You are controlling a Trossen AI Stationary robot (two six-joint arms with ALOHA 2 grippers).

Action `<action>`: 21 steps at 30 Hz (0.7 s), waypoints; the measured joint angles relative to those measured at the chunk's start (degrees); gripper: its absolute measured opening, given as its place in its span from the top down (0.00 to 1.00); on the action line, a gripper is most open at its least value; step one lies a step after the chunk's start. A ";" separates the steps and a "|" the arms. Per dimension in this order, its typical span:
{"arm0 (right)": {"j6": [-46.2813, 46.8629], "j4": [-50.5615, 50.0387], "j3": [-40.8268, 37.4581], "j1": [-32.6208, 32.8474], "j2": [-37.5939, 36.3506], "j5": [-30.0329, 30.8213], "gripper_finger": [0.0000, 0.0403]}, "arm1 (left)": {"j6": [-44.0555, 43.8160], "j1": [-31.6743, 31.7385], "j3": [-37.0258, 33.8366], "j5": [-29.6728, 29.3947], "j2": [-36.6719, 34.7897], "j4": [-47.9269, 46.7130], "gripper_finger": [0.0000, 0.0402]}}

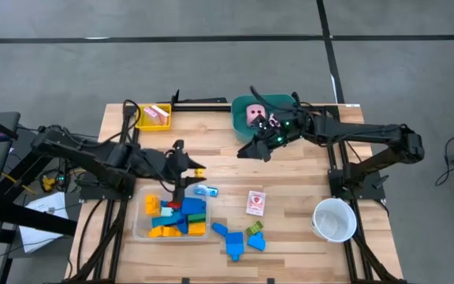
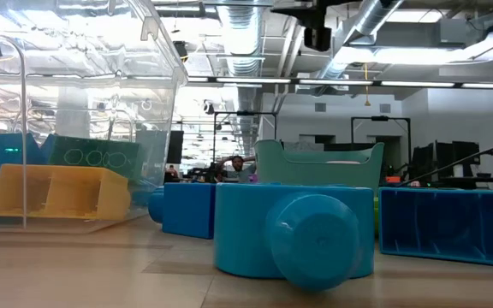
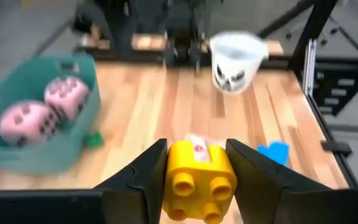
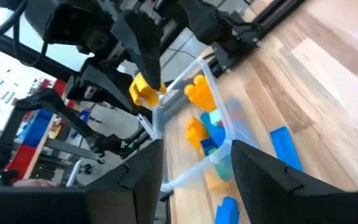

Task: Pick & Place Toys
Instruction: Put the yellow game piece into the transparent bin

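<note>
A yellow four-stud block (image 3: 197, 180) hangs in the air, with my left gripper (image 1: 195, 170) shut on it, over the far right corner of the clear tray (image 1: 139, 229). That tray holds several blue, yellow-orange and green blocks. My right gripper (image 1: 260, 150) stands open with nothing between its fingers, above the table just in front of the teal tub (image 1: 284, 101). Two pink dice (image 3: 42, 112) lie in the tub. A pink-white card (image 1: 255, 203), a light blue block (image 1: 205, 190) and blue and green blocks (image 1: 239, 239) lie flat on the table. My left gripper pinches the yellow block by two opposite side walls (image 3: 171, 168) between its two fingers. The fingers come from the table's left, slanting a little downward. The block is lifted clear of table and tray, its studs (image 3: 184, 183) turned back toward the wrist camera.
A white cup (image 1: 335, 219) stands near the table's right front corner. A small yellow tray (image 1: 143, 118) with a pink card sits at the far left. Bare wood lies in the table's middle between the two grippers.
</note>
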 joint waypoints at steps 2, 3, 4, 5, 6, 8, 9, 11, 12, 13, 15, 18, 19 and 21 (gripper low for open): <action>-0.53 -0.07 -0.02 -0.27 -0.31 0.16 0.55 | -2.74 -0.84 0.00 0.02 0.00 -3.71 0.64; -0.64 -0.08 0.01 -0.33 -0.33 0.18 0.55 | -4.12 -1.32 0.00 0.05 0.13 -5.26 0.64; -0.80 -0.26 0.01 -0.33 -0.33 0.18 0.55 | -5.70 -1.74 0.00 0.03 0.26 -6.47 0.64; -0.98 -0.40 0.00 -0.33 -0.31 0.18 0.55 | -7.27 -2.22 0.00 0.05 0.33 -8.15 0.64; -0.99 -0.47 -0.02 -0.32 -0.30 0.18 0.55 | -8.87 -2.75 -0.04 0.15 0.35 -10.01 0.63; -1.17 -0.47 -0.02 -0.30 -0.30 0.18 0.55 | -12.00 -3.79 -0.81 1.21 0.33 -10.81 0.62; -1.18 -0.58 -0.02 -0.28 -0.30 0.18 0.55 | -13.68 -4.32 -1.49 1.89 0.33 -10.96 0.62; -1.48 -0.70 -0.02 -0.24 -0.30 0.18 0.55 | -16.84 -5.73 -2.86 3.84 0.33 -11.32 0.62; -1.82 -0.66 -0.02 -0.15 -0.30 0.18 0.55 | -18.46 -6.57 -3.54 4.95 0.33 -11.04 0.63; -1.89 -0.71 -0.02 -0.16 -0.30 0.18 0.55 | -20.21 -7.34 -4.32 6.36 0.33 -10.58 0.63; -2.04 -0.97 -0.02 -0.15 -0.30 0.18 0.55 | -24.22 -8.98 -6.32 8.67 0.33 -10.53 0.64; -2.37 -1.24 -0.02 0.20 -0.30 0.27 0.55 | -30.42 -11.77 -8.97 10.02 0.33 -10.56 0.64; -2.55 -1.28 -0.02 0.24 -0.30 0.31 0.55 | -32.29 -12.77 -9.81 10.00 0.33 -10.42 0.63; -2.66 -1.33 -0.02 0.31 -0.30 0.29 0.55 | -34.79 -14.73 -11.34 10.00 0.33 -10.58 0.62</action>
